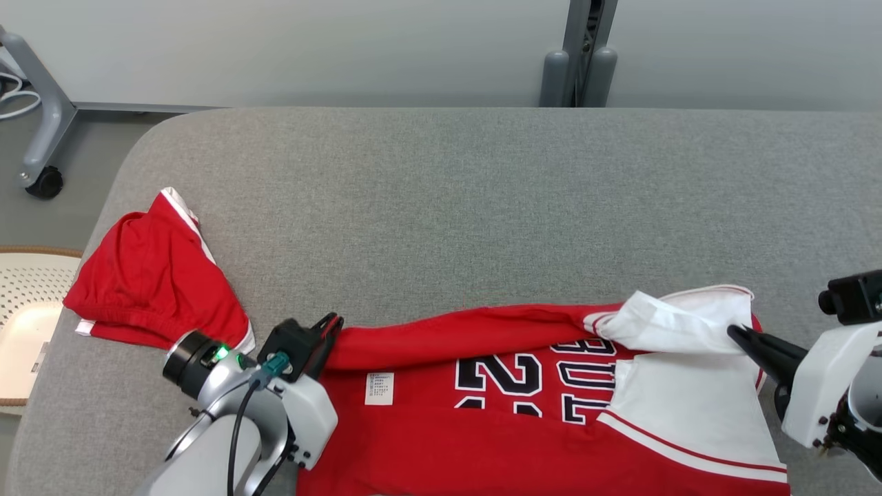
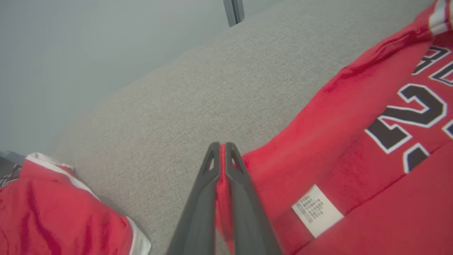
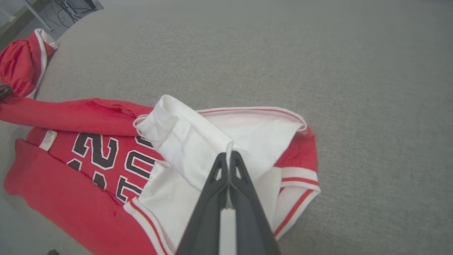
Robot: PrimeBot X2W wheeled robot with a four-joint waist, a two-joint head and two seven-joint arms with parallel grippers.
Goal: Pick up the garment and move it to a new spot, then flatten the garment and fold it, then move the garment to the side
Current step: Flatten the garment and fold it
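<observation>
Fingers of the left gripper [image 1: 329, 324] pinch a red fold at the left end of the garment [image 1: 482, 427]; the right gripper [image 1: 734, 332] pinches its white flap. It lies along the near edge of the grey tabletop [image 1: 482, 207], which runs broad toward a pale wall [image 1: 275, 48]; a crumpled red cloth [image 1: 151, 275] sits by the left edge

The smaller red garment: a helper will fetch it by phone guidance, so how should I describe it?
Start at the grey padded table and go to its end on the robot's left, by the perforated white basket. There lies a bunched red garment with white trim. Unlike the larger jersey beside it, it shows no black numbers.
</observation>
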